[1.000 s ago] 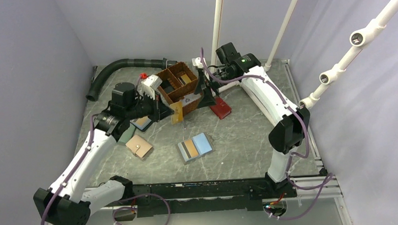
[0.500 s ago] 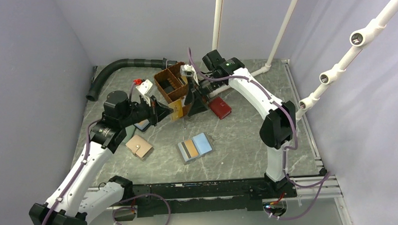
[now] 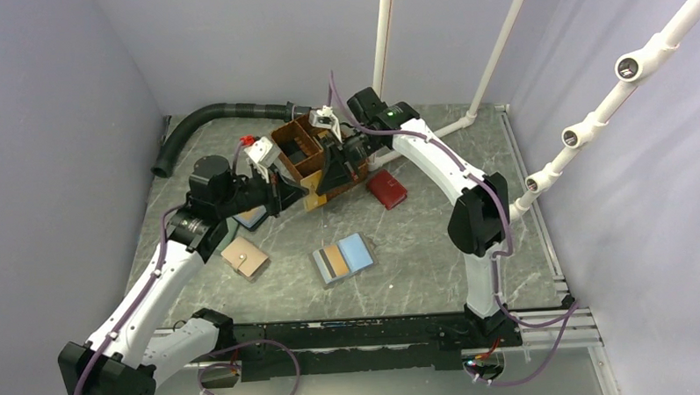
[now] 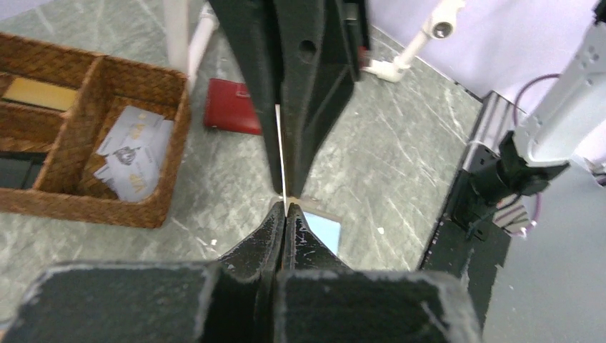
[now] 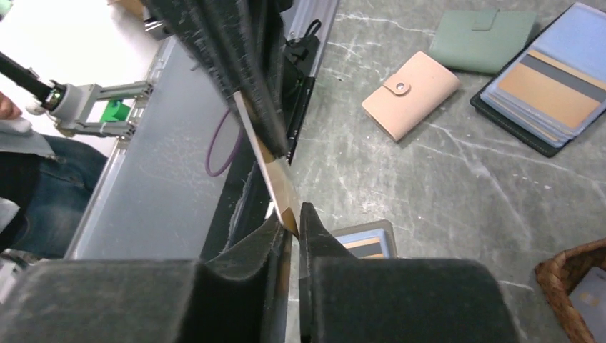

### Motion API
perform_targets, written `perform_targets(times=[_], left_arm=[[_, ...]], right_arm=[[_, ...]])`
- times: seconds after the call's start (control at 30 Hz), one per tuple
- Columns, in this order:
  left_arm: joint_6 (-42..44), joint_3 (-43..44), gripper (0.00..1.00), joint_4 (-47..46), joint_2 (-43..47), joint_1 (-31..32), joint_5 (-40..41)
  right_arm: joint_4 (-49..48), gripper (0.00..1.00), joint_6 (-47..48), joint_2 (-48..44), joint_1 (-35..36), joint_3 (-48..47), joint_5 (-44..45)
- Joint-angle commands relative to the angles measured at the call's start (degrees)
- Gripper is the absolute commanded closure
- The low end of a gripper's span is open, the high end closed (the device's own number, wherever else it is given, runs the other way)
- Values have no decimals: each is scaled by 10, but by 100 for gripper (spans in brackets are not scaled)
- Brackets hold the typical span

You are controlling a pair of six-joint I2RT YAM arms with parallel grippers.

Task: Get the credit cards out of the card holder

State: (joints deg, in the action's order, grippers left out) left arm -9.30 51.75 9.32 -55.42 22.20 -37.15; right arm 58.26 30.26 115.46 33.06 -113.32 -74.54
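- The step in hand looks like a hand-over. A credit card [image 5: 275, 179] stands on edge in the air at the middle of the top view, just in front of the wicker basket [image 4: 86, 207].
- The left gripper [image 4: 284, 211] has its fingers clenched on one edge of the card. The right gripper [image 5: 291, 223] appears nipped onto the opposite edge, though its bite looks shallow.
- The left side should let go only once the right hold is firm. It should then open wide and draw back along the card's plane, so nothing twists.
- A thin, slick card pinched near the fingertips could pivot, so a slow carry kept on edge seems wise.
- Pale cards [image 4: 132, 153] lie in the basket's compartment at centre left of the left wrist view, but this one probably goes in the back compartment, where a tan card lies.
- The card holder [image 3: 357, 250] lies open on the tabletop [image 3: 419, 248] at the lower middle of the top view, well apart from both grippers. A tan card seemingly remains in it.
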Motion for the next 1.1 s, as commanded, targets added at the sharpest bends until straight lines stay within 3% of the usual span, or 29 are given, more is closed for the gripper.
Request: perform_targets(times=[0.0,0.07,0.1,0.17,0.27,0.4,0.67,0.87,1.07], left_arm=[[-5,6,99,-24,-5,-2,-20],[-1,10,89,-6,-2,-3,-5],[0,11,80,4,4,-4,11],[3,8,51,26,19,-6,64],[5,2,27,55,46,-9,144],[-14,-7,9,80,58,-14,245],[-78,21,6,101,-31,-44,314],[-140,36,6,73,-98,-82,264],[-182,73,5,86,-157,-103,263]], right_arm=[[6,100,30,14,9,-37,-30],[31,100,58,20,7,-49,-8],[42,100,75,21,4,-54,2],[56,100,97,23,-1,-61,24],[59,100,105,26,-14,-70,67],[-12,100,43,29,-24,-70,186],[-88,100,-4,71,-31,-139,357],[-134,100,-38,98,-32,-191,429],[-194,100,-71,104,-27,-189,477]])
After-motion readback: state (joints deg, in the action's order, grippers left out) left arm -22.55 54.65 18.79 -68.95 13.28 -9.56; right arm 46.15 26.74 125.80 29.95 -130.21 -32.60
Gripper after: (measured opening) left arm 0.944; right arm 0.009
